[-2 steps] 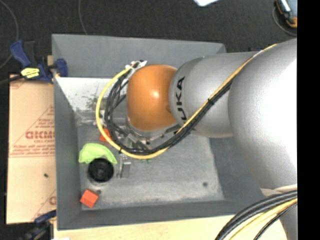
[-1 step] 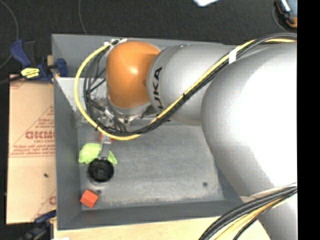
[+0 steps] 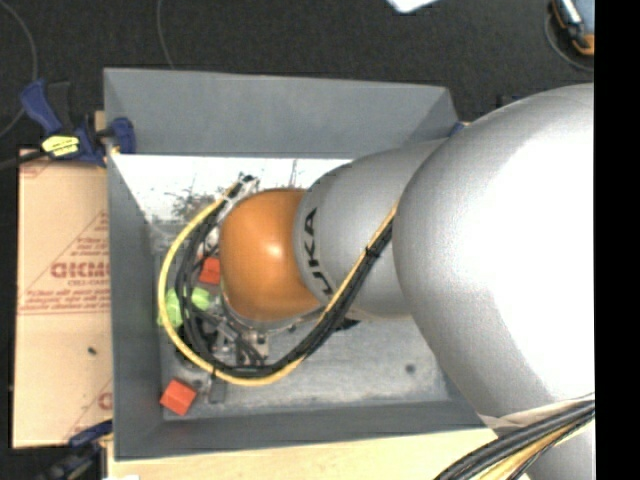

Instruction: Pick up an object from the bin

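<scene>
Wrist with its orange cover (image 3: 262, 258) sits low in the left half of the grey bin (image 3: 130, 268). The cover hides most of my gripper (image 3: 235, 346), so I cannot tell whether it is open, closed or holding anything. Just left of it lie a green piece (image 3: 172, 308) and a small orange-red piece (image 3: 209, 271), both behind my yellow cable (image 3: 180, 236). An orange block (image 3: 178, 398) lies apart, in the bin's lower-left corner.
</scene>
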Robot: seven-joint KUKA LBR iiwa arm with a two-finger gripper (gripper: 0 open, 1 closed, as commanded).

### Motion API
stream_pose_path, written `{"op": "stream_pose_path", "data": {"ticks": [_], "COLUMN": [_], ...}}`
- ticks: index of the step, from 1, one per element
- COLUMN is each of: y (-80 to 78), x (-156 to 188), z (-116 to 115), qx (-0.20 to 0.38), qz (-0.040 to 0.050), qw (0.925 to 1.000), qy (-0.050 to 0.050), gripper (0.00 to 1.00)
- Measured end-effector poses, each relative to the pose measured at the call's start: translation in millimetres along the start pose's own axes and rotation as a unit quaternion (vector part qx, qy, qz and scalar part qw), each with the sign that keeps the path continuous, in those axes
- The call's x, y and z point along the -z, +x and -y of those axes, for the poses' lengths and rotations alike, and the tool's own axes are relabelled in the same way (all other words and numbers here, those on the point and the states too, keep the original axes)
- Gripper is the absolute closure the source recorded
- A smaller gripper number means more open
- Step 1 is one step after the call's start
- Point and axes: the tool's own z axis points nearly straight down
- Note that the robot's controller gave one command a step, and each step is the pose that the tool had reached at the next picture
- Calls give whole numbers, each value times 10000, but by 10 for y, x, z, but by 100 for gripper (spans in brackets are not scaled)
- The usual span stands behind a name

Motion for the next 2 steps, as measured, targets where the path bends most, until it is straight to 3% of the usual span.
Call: {"op": "stream_pose_path", "data": {"ticks": [1, 2], "y": [-381, -572], "x": [-274, -332], "z": [0, -99], "qx": [670, 611], "qz": [-2, 27], "qw": [9978, 9981], "qy": [-6, -16], "gripper": [0, 100]}}
